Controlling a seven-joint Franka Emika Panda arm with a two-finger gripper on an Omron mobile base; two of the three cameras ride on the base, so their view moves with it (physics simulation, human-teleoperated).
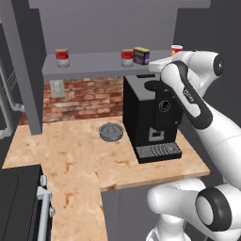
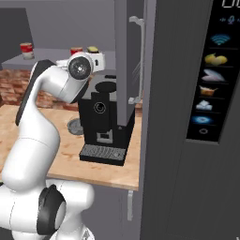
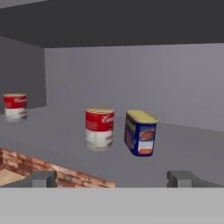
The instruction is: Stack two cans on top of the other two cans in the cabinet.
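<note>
Our gripper (image 3: 112, 178) hangs before the plain grey wall cabinet's shelf board (image 3: 183, 148), fingers (image 3: 43, 178) spread wide and empty. The small dark-blue can with a yellow label (image 3: 141, 133) stands just beside a red-and-white can (image 3: 99, 128); another red-and-white can (image 3: 15, 107) sits well apart.

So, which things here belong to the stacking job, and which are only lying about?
For the job:
- blue can
- three red cans
- cabinet shelf
- open gripper

Lying about:
- coffee machine
- round grey dish
</note>
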